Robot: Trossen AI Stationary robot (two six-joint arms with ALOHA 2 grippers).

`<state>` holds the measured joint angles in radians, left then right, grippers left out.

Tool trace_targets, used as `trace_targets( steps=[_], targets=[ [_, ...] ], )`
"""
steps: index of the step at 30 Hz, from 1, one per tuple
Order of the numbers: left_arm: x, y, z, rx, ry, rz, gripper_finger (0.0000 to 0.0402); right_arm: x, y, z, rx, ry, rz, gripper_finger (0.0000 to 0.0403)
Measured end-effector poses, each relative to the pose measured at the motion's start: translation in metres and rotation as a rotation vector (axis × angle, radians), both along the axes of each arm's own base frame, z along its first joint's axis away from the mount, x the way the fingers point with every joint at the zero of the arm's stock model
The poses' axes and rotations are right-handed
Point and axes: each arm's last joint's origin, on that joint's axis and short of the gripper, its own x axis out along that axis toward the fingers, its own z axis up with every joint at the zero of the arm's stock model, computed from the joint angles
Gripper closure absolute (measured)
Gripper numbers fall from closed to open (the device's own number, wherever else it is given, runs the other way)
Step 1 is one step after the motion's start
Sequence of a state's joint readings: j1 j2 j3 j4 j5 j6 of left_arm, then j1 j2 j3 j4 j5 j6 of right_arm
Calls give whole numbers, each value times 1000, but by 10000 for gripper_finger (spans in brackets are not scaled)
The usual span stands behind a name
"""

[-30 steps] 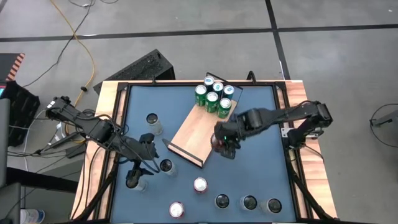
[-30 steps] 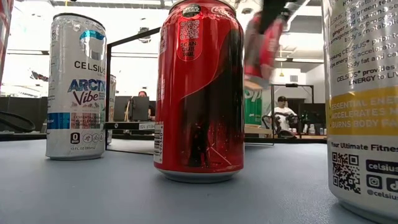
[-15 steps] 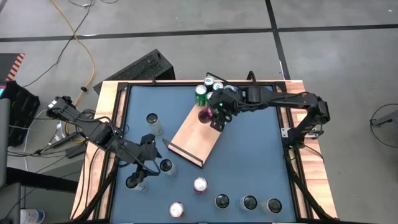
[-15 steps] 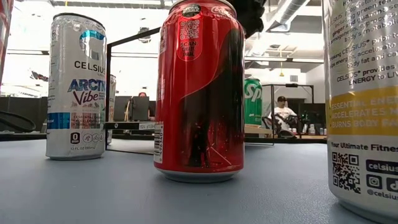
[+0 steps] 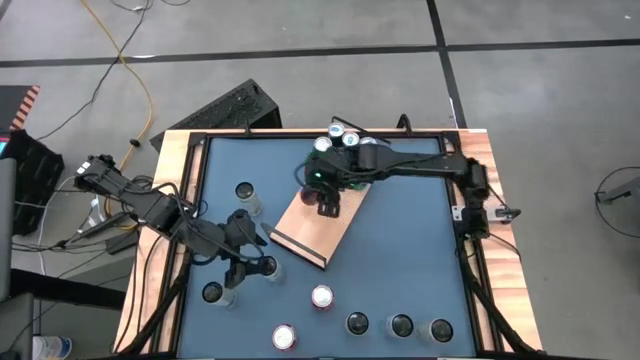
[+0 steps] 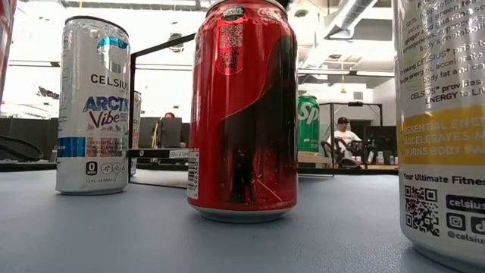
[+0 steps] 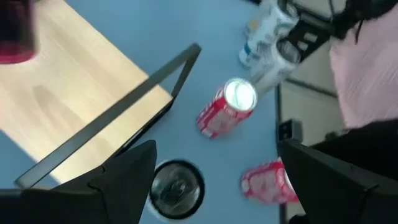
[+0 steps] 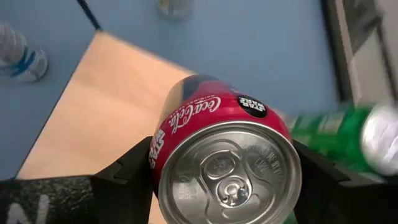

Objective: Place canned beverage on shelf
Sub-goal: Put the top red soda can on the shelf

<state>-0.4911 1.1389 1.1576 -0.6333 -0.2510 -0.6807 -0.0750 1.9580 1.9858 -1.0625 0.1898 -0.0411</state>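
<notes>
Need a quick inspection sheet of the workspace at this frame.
Surface: blue tabletop with wooden rim.
Job's things: light-wood shelf board; green cans at its far end; red cola can.
Clutter: loose upright cans near table's front edge and left side.
Grippers: right tool shut on red cola can over shelf; left tool open above a can.
Cables: yellow cable on floor.
Surroundings: seated person behind the table.

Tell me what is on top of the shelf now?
Green cans stand at the far end of the shelf. The right claw holds a red can over it. The arm hides part of the green group.
</notes>
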Motion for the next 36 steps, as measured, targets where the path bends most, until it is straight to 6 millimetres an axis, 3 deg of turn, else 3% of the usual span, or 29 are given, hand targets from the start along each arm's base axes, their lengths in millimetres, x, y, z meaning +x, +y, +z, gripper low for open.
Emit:
trace_targets(
  steps=[2,8,19,25,36],
  targets=[
    [1,2,0,-20,3,24,72,8,-5,7,-34,7,45,136],
    [6,6,-2,-46,3,118,72,34,-27,-3,-84,109,126,136],
    [9,8,-2,-7,-24,184,72,36,-72,-37,-55,245,124,136],
    [9,9,-2,14,-33,204,72,40,-79,-49,-43,264,128,136],
    [9,10,-3,27,-24,211,72,43,-79,-49,-7,221,130,136]
  ],
)
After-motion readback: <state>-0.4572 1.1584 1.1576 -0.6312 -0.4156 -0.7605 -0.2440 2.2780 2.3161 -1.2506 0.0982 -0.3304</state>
